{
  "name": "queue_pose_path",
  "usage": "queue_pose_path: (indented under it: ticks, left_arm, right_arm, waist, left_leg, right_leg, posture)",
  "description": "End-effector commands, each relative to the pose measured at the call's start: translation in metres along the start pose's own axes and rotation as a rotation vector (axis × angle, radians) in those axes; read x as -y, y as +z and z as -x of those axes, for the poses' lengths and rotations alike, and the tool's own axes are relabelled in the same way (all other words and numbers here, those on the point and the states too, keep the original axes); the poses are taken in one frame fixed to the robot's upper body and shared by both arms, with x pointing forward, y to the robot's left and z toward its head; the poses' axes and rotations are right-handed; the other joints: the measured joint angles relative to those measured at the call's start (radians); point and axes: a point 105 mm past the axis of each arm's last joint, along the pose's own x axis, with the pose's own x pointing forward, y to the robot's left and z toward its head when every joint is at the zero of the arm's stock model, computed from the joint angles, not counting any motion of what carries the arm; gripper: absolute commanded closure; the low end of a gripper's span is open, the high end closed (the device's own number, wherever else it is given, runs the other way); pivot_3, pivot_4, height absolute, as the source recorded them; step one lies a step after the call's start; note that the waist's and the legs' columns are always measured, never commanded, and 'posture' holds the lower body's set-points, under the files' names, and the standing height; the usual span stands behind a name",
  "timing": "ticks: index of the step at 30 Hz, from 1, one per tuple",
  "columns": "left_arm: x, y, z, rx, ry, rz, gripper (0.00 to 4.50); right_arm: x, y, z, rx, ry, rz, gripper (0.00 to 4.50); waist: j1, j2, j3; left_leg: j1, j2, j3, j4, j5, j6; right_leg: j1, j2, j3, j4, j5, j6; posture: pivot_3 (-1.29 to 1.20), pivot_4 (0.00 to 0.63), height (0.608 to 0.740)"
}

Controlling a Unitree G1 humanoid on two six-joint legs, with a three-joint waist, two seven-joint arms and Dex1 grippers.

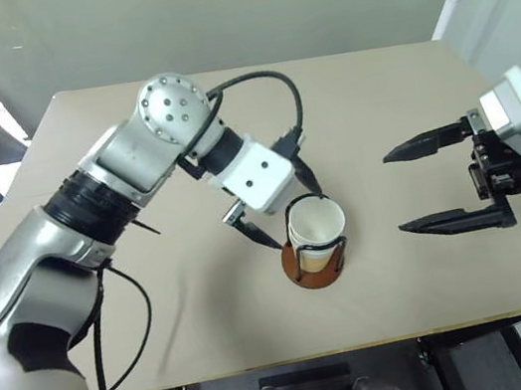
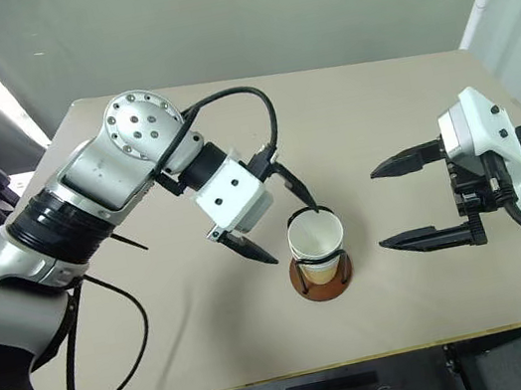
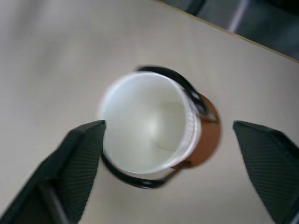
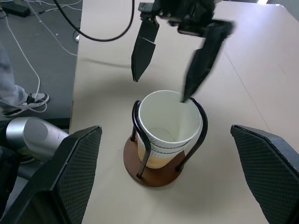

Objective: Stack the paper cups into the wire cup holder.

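The paper cups (image 1: 315,229) sit nested one inside another, upright in the wire cup holder (image 1: 315,273) near the table's front middle. Their white rims (image 4: 164,147) show stacked above the pale orange side. The black wire loops (image 4: 140,135) rise around them from the reddish-brown base (image 4: 154,175). My left gripper (image 2: 295,235) hangs open just above the top cup, one finger (image 4: 142,46) off to the side and the other (image 4: 203,60) over the rim, holding nothing. My right gripper (image 1: 393,193) stands open and empty to the right of the holder, pointing at it.
The tan table (image 1: 395,100) ends at a front edge (image 1: 368,346) close below the holder. A black cable (image 1: 260,79) loops over the left wrist. On the floor beyond the table's front edge are cables and a person's shoe (image 4: 35,99).
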Motion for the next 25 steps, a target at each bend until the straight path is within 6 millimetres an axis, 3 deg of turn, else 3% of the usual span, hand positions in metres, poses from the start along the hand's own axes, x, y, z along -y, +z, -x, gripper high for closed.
queue_pose_path:
  ticks: [1, 2, 8, 15, 20, 25]
  left_arm:
    - [-0.003, 0.001, 0.027, 0.031, 0.118, 0.095, 0.01]
    - [0.001, 0.000, 0.032, 0.043, 0.139, 0.131, 0.01]
    - [0.080, -0.018, 0.071, 0.126, 0.306, 0.588, 0.01]
    - [0.156, -0.041, 0.085, 0.223, 0.534, 1.017, 0.01]
    - [0.196, -0.048, 0.091, 0.265, 0.633, 1.195, 0.01]
    - [0.206, -0.045, 0.089, 0.277, 0.651, 1.233, 0.01]
  right_arm:
    - [0.003, 0.001, 0.004, 0.004, 0.014, 0.025, 0.00]
    - [0.004, -0.002, 0.004, -0.002, 0.020, 0.022, 0.00]
    - [0.026, -0.031, 0.011, -0.042, 0.011, -0.039, 0.00]
    - [0.046, -0.051, 0.042, 0.036, -0.044, -0.197, 0.00]
    - [0.050, -0.061, 0.062, 0.077, -0.081, -0.284, 0.00]
    - [0.051, -0.065, 0.058, 0.091, -0.069, -0.309, 0.00]
  waist:
    - [-0.001, 0.000, 0.000]
    - [-0.002, 0.000, 0.000]
    - [-0.030, 0.004, -0.002]
    - [-0.012, 0.004, -0.003]
    - [-0.009, 0.004, -0.003]
    - [-0.012, 0.004, -0.003]
  left_leg:
    - [0.000, 0.000, 0.000, 0.000, 0.000, 0.000]
    - [0.000, 0.000, 0.000, 0.000, 0.000, 0.000]
    - [0.003, 0.001, 0.003, -0.003, 0.000, -0.001]
    - [0.003, 0.001, 0.000, -0.003, 0.001, -0.002]
    - [0.003, 0.001, 0.001, -0.003, 0.001, -0.002]
    - [0.007, 0.001, 0.002, -0.004, 0.001, -0.002]
  right_leg:
    - [0.000, 0.000, 0.000, 0.000, 0.000, 0.000]
    - [0.000, 0.000, 0.000, 0.000, 0.000, 0.000]
    - [-0.002, 0.002, 0.002, 0.002, 0.000, 0.000]
    - [-0.003, 0.000, 0.002, 0.003, 0.000, -0.001]
    - [-0.003, 0.000, 0.001, 0.004, 0.000, -0.004]
    - [-0.003, 0.000, 0.002, 0.010, -0.002, -0.008]
  posture:
    - [0.00, 0.150, 0.740]
    - [0.00, 0.150, 0.740]
    - [0.00, 0.150, 0.740]
    - [0.00, 0.150, 0.740]
    - [0.00, 0.150, 0.740]
    - [0.00, 0.150, 0.740]
